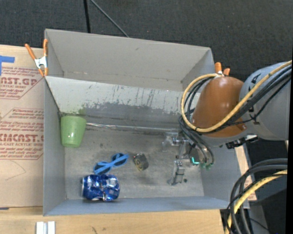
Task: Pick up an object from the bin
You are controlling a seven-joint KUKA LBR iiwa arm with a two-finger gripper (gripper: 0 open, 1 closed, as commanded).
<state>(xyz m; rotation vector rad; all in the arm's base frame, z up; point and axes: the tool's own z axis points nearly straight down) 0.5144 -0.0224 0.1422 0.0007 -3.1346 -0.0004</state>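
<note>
My fingers are spread and empty, nr the bin's arm-side wall. Closest thing is a small dark roundish lump, lying centre-ward of them, floor betw. us bare.

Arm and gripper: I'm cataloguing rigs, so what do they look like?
The arm is grey and rounded, with a domed orange-brown cover at the wrist. Black and yellowish cables loop around it. The gripper is slim bare metal.
</note>
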